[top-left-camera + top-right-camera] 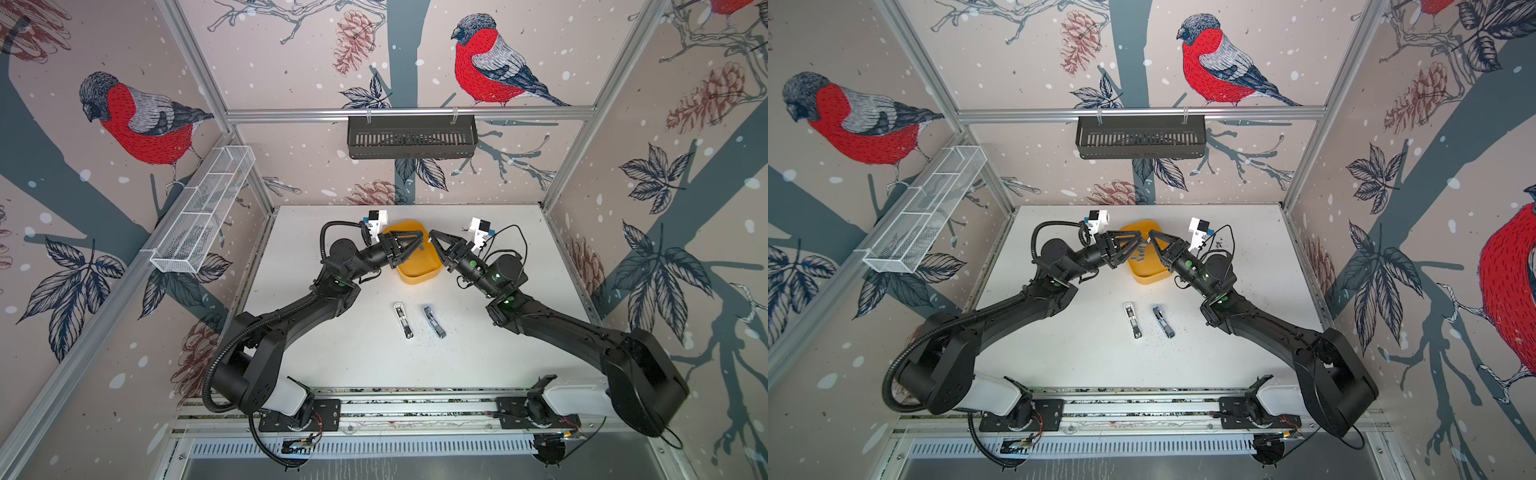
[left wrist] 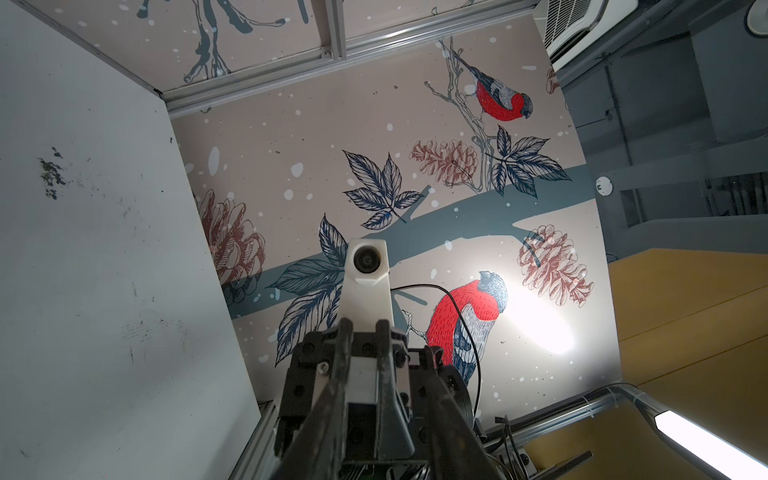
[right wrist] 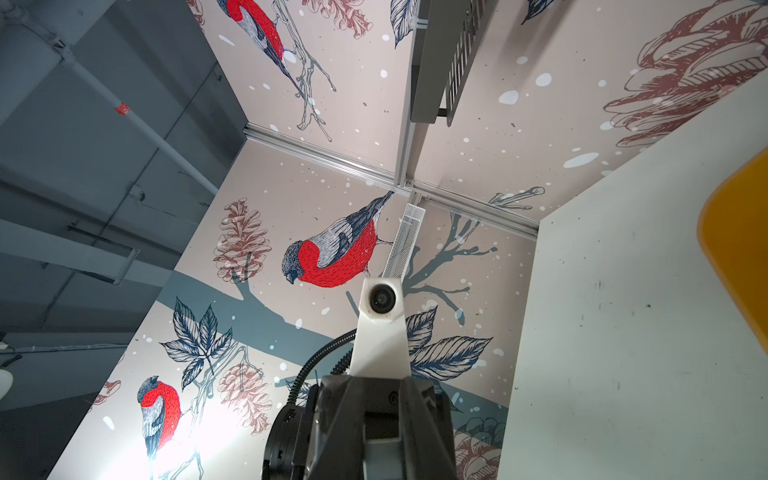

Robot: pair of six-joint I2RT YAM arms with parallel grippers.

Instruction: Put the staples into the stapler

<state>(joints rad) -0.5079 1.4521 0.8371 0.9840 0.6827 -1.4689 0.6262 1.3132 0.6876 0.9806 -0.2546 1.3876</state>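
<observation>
My two grippers meet tip to tip above the yellow tray (image 1: pixel 417 279). The left gripper (image 1: pixel 420 240) comes from the left and the right gripper (image 1: pixel 432 235) from the right. In the left wrist view, the right gripper's fingers (image 2: pixel 345 374) clasp a pale grey strip of staples (image 2: pixel 363 378). My own left fingers stand wide apart around it, so that gripper is open. More staples (image 1: pixel 1142 254) lie loose in the tray. A white-silver stapler (image 1: pixel 403 320) and a blue stapler (image 1: pixel 434 322) lie side by side on the table, nearer the front.
A black slotted basket (image 1: pixel 411 137) hangs on the back wall and a white mesh basket (image 1: pixel 203 208) on the left wall. Dark specks dot the white table (image 1: pixel 332 353) around the staplers. The arm bases sit on the front rail (image 1: pixel 415 409).
</observation>
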